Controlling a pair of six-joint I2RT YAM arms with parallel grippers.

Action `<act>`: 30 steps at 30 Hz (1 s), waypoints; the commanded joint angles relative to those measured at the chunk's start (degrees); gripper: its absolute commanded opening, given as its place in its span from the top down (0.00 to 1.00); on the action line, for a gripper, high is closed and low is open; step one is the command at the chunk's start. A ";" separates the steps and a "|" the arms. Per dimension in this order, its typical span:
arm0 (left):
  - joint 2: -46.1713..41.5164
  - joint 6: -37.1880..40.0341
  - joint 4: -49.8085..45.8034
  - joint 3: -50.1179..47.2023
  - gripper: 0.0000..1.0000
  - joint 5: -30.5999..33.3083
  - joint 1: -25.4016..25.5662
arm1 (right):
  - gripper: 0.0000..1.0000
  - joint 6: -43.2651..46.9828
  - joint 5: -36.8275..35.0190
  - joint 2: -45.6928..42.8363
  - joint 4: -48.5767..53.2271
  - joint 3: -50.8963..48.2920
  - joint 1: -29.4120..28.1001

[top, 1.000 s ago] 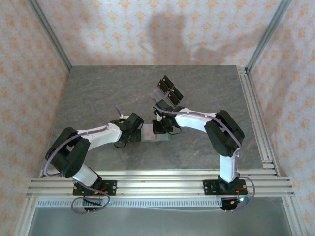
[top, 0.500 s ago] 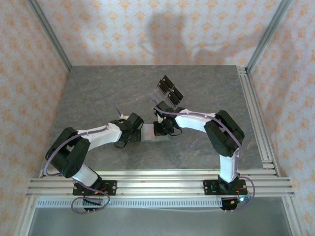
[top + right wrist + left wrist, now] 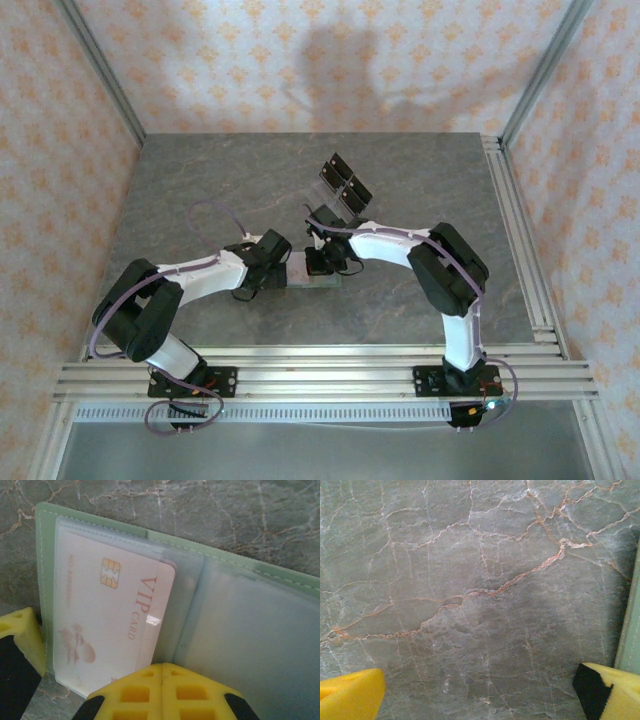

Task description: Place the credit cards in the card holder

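Grey veined marble tabletop (image 3: 220, 190), open card holder (image 3: 250, 625), orange-patterned walls (image 3: 250, 60), aluminium rails (image 3: 330, 375)

Grey marble worktop (image 3: 470, 580) (veined in orange) lies under the left gripper (image 3: 480, 695), its yellow fingers (image 3: 350, 692) spread wide apart. A pale green strip, the card holder (image 3: 632, 630), lies just beside the black-faced finger.

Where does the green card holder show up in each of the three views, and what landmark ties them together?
Top external: the card holder lies mid-table, between the two arms' tips.
Left wrist: the card holder is a pale green strip at the right edge.
Right wrist: the card holder lies open across most of the picture, a VIP card in its left sleeve.
Shared landmark: the veined grey table under it.
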State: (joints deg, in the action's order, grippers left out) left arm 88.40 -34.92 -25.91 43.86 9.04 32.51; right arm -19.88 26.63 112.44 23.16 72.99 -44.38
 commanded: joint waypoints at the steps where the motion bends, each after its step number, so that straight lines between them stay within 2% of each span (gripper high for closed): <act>1: 0.70 -0.42 1.54 -0.85 0.00 -1.04 -0.34 | 1.00 -0.46 0.71 1.04 0.41 1.65 -0.71; 8: -1.54 -0.66 -0.25 0.09 0.00 -0.43 -0.31 | 0.99 -0.29 -0.84 -3.05 1.62 0.95 -0.45; 13: -5.90 -1.03 -3.49 2.70 0.00 1.28 -0.43 | 0.80 -1.31 -2.80 -8.88 1.84 -2.51 0.77; 16: -7.05 -0.39 -4.75 4.37 0.00 2.27 -0.48 | 0.75 -1.70 -3.55 -10.44 1.85 -4.20 1.37; 24: -5.66 2.45 -4.78 7.90 0.00 5.48 -1.48 | 0.74 -2.42 -5.14 -10.06 0.07 -8.59 2.27; 30: -5.45 6.94 1.78 6.62 0.00 5.68 -1.64 | 0.75 -3.07 -5.91 -9.86 -1.35 -11.39 2.68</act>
State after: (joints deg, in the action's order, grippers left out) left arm 82.39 -31.35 -27.62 50.52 12.25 31.33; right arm -22.04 22.76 102.39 23.05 62.70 -42.15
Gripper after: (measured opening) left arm 0.997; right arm 0.252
